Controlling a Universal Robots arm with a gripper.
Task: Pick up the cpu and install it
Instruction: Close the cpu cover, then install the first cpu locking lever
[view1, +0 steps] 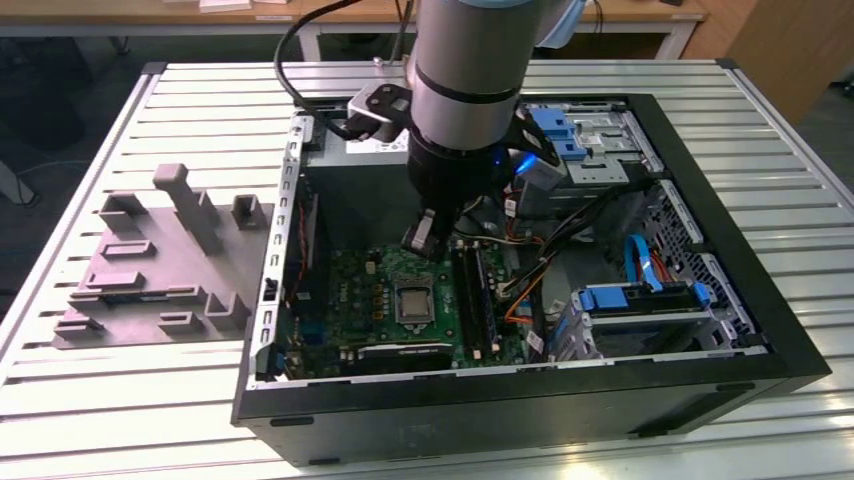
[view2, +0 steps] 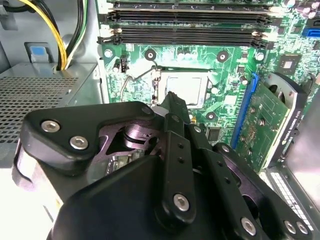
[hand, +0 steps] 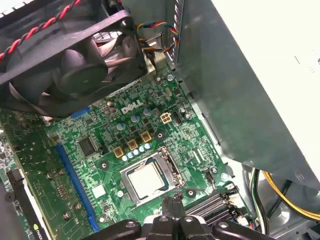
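Hovering gripper (hand: 172, 212) above the green motherboard (hand: 95, 165) inside the open PC case (view1: 534, 400) | cpu (hand: 146, 180) lies flat in its metal-framed socket (hand: 150, 177), apparently seated | gripper fingertips drawn together, holding nothing visible | grey moulded tray (view1: 147, 270) beside the case on the counter (view1: 134, 400).

This looks like a robotics lab or test workshop. An open computer case (view1: 534, 330) lies on a work table (view1: 134, 400) built of ribbed aluminium profiles, its green board (view1: 387, 300) exposed. Near the table's edge on the exterior view's left sits a grey moulded tray (view1: 147, 270) with upright posts. An industrial robot arm (view1: 461, 90) reaches over the case. Behind the table's far edge stand wooden-topped benches (view1: 267, 12).
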